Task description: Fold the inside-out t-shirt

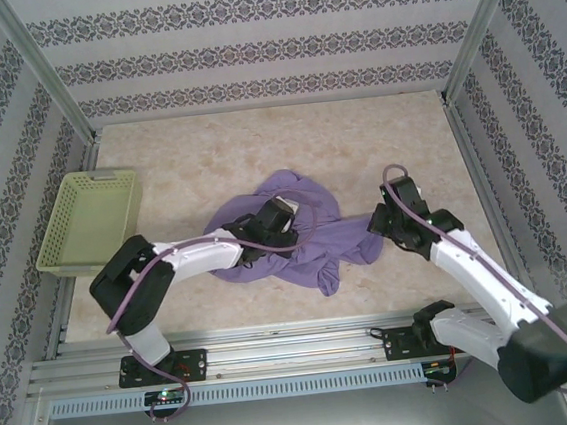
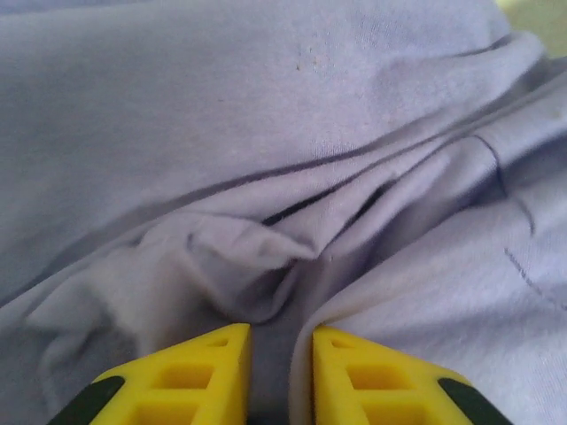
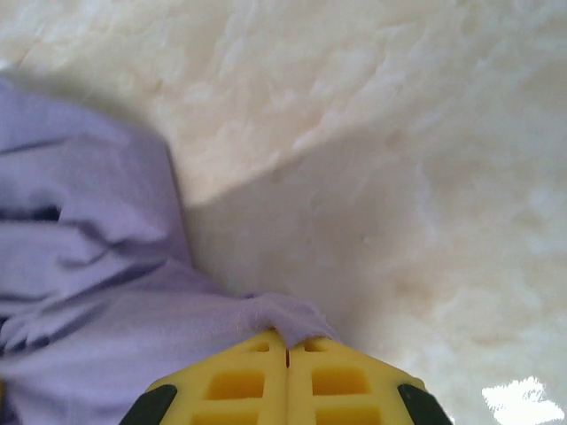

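Near the middle of the table [image 1: 257, 145], the inside-out t-shirt [image 1: 311, 240] is lying crumpled; the right gripper [image 3: 286, 352] is pinching its edge, fingers together, while the left gripper [image 2: 282, 354] is facing its folds, fingers narrowly parted.

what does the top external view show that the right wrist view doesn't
Top external gives the wider scene: the yellow-green basket at far left and the left gripper over the middle of the crumpled t-shirt. Right wrist gives close detail: the right gripper, fingers pressed together on a small fold at the cloth's edge. Both show the purple t-shirt and the pale table.
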{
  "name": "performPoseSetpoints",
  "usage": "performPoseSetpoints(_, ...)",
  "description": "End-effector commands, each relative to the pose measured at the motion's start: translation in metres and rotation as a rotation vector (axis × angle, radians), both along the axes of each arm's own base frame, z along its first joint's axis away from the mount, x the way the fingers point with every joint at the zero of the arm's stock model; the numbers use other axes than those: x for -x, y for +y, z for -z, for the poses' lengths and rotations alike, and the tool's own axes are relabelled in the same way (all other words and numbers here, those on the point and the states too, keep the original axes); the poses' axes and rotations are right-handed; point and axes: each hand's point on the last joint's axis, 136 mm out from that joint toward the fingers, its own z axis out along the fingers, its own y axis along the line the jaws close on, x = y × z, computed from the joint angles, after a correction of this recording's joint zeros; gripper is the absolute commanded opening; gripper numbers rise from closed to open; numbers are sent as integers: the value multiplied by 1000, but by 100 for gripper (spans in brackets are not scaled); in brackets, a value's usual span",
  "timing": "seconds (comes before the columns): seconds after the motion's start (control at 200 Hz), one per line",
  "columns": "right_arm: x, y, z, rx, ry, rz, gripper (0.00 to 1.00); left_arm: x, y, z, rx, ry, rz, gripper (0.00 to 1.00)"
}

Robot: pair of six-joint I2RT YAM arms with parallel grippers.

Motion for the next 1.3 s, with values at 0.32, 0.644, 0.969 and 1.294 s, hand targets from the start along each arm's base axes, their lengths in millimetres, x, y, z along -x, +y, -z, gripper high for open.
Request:
performPoseSetpoints(0.32,17,-73,-41,203,-124,177,0,-21,97,-58,18,-103,-311,72)
performPoseSetpoints(0.644,21,-64,-18,118,-69,151,0,-25,131,11,-49,159,-438,72)
performPoseSetpoints(0.969,-3,-67,-54,123,-133,128,0,-42,139,-32,-48,70,-464,0)
performPoseSetpoints(1.294,-28,-37,-139,52,-339,9,0,-21,212,-249,93,-491,-686,0)
